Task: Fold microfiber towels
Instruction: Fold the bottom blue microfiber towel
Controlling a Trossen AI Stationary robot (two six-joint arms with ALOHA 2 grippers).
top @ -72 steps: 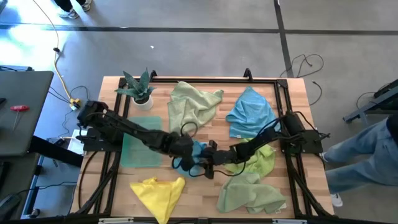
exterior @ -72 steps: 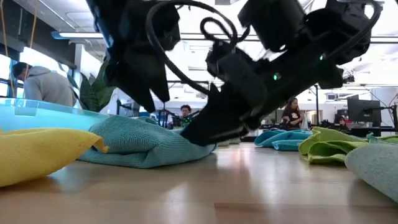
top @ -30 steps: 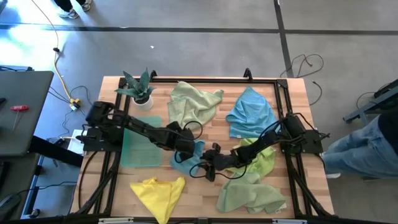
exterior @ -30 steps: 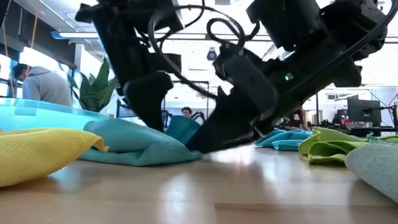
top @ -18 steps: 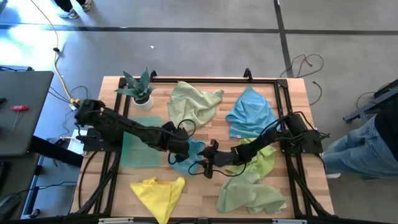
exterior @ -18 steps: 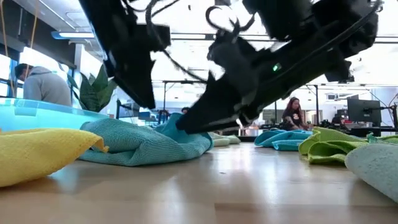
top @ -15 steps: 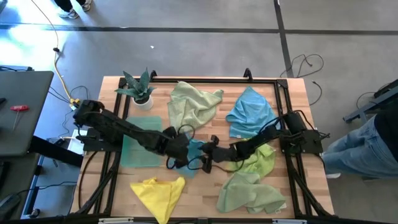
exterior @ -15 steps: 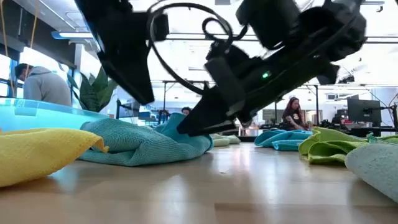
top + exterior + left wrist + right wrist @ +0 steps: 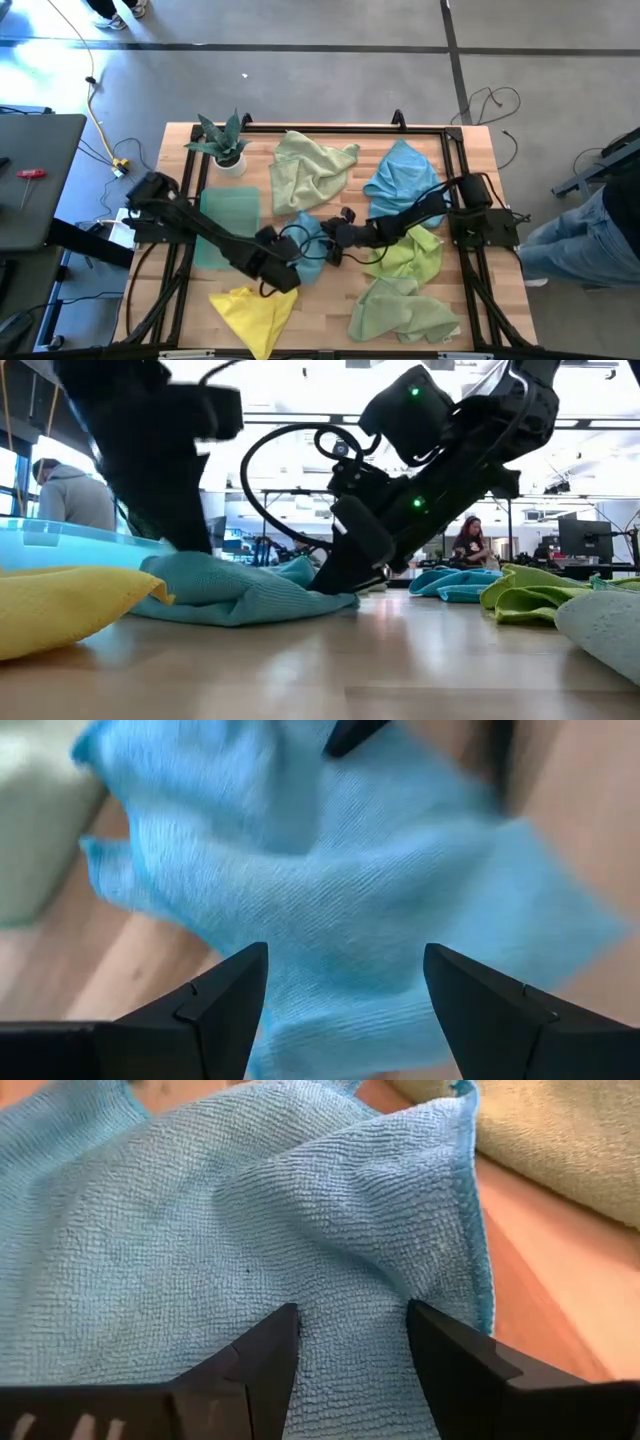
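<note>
Right claw [image 9: 333, 236]: reaches in from the right side of the tabletop [image 9: 330, 305] to the far edge of the teal towel [image 9: 306, 250]; its wrist view shows the two fingers [image 9: 255, 1370] parted with a ridge of teal cloth rising between them, not clamped
Left claw [image 9: 283, 279]: low at the near edge of the same towel; its wrist view shows the fingers [image 9: 225, 1000] spread wide above the weave, gripping nothing
Teal towel: rumpled, mid-tabletop between the two claws, lying on the wood
Other things: translucent teal bin sits on the left; crumpled pale green towel [image 9: 310, 168] at the back; sky blue towel [image 9: 404, 180] back right; lime green towel [image 9: 412, 253] under the right arm; another pale green towel [image 9: 402, 312] front right; yellow towel [image 9: 252, 309] at the front
Potted plant [image 9: 225, 143]: back left corner, well apart from the work
Risk: the ridge between the right fingers looks doubled, so a pinch there could catch two layers and drag the towel into a lump; with the claws working from opposite edges, an uneven pull would skew the fold
Hard to see: the arms cover much of the teal towel from above, so its corners cannot be placed; the low view shows the left claw blurred
</note>
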